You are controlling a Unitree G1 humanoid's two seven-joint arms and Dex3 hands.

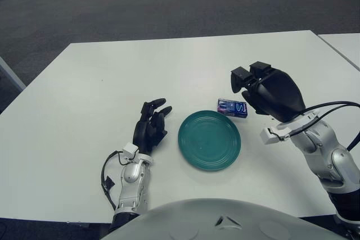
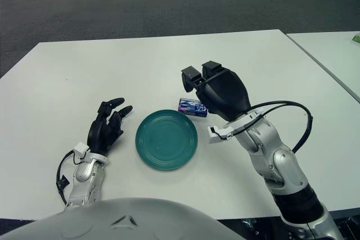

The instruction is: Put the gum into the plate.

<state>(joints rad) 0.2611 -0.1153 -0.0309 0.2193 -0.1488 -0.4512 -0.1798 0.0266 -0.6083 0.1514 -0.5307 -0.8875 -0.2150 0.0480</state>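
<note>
The gum (image 1: pixel 232 107) lies flat on the white table (image 1: pixel 84 94), just beyond the far right rim of the teal plate (image 1: pixel 209 140). The right hand (image 1: pixel 260 85) shows just right of the gum, fingers mostly closed and holding nothing. The left hand (image 1: pixel 150 126) shows left of the plate, fingers loosely extended and empty.

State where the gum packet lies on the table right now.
The gum packet lies flat on the white table, just beyond the right far edge of the teal plate, outside it. The right hand shows immediately to its right.
</note>
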